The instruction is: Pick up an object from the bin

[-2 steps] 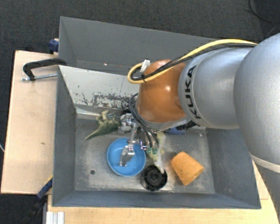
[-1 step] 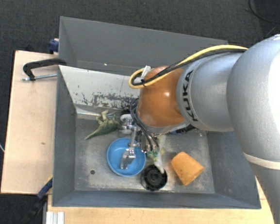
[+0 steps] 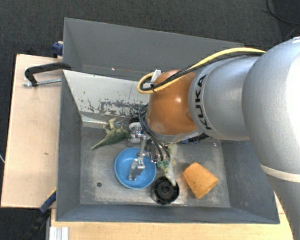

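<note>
My gripper [image 3: 136, 169] reaches down into a round blue bowl [image 3: 124, 173] that lies at the front middle of the bin floor, its metal tip over the bowl's inside. A black round thing [image 3: 164, 191] sits just right of the bowl by the front wall. Between them and the gripper lies a small pale and green piece [image 3: 167, 167]. A green leafy toy [image 3: 112, 134] lies behind the bowl to the left.
An orange cone-shaped cup [image 3: 200, 180] lies on its side at the front right. The arm with its orange cover and yellow cable hangs over the bin's middle and right, hiding the floor beneath. The bin's left floor is bare metal.
</note>
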